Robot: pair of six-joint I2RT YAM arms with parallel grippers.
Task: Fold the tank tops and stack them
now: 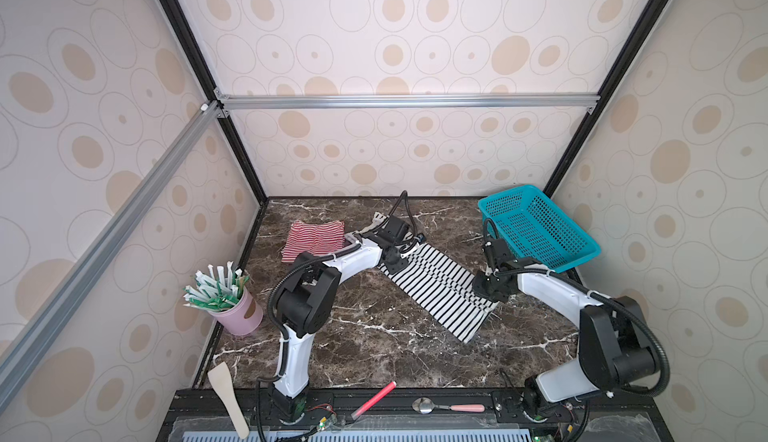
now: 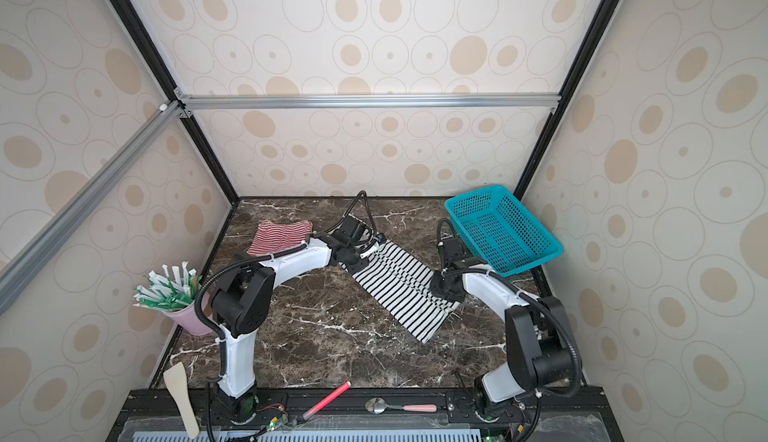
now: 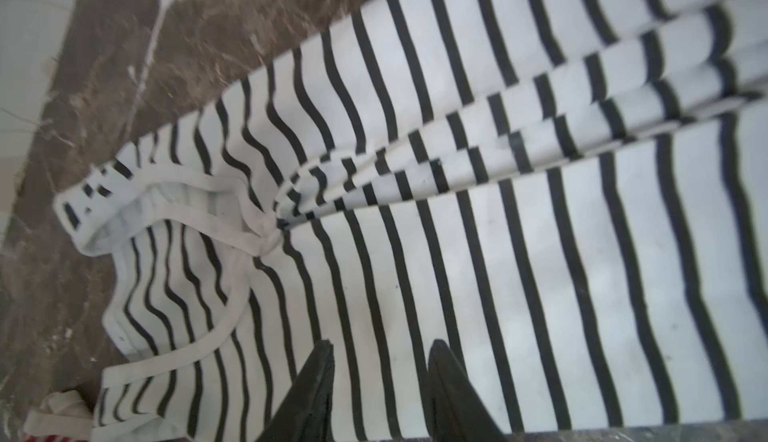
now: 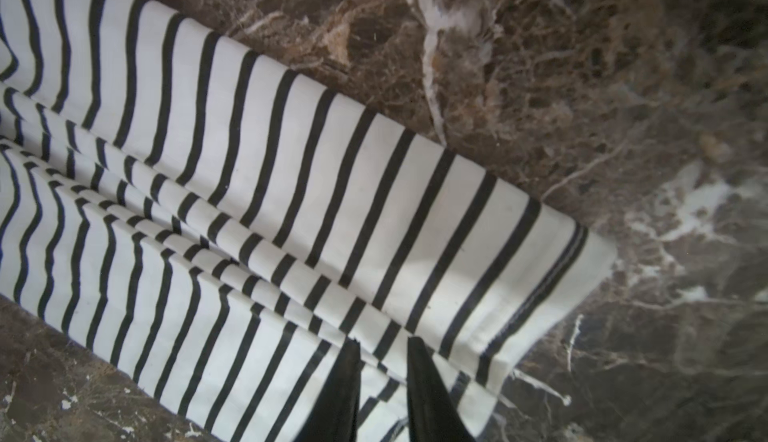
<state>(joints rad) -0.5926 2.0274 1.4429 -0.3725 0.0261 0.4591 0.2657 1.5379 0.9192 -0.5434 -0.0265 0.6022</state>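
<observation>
The black-and-white striped tank top (image 1: 440, 290) (image 2: 395, 286) lies stretched out diagonally mid-table, folded lengthwise with a pleat along it. My left gripper (image 1: 394, 268) (image 3: 382, 344) hovers open over its strap end, with flat cloth (image 3: 498, 253) showing between the fingers. At the hem end, my right gripper (image 1: 485, 292) (image 4: 384, 340) is open over a ridge of the striped cloth (image 4: 291, 170). The red-and-white striped tank top (image 1: 313, 238) (image 2: 280, 234) sits folded at the back left, beside the left arm.
A teal mesh basket (image 1: 540, 228) stands tilted at the back right, behind the right arm. A pink cup of sachets (image 1: 237, 311) sits at the left edge. A wooden spatula (image 1: 228, 398), a red stick (image 1: 374, 398) and a spoon (image 1: 449, 407) lie along the front rail.
</observation>
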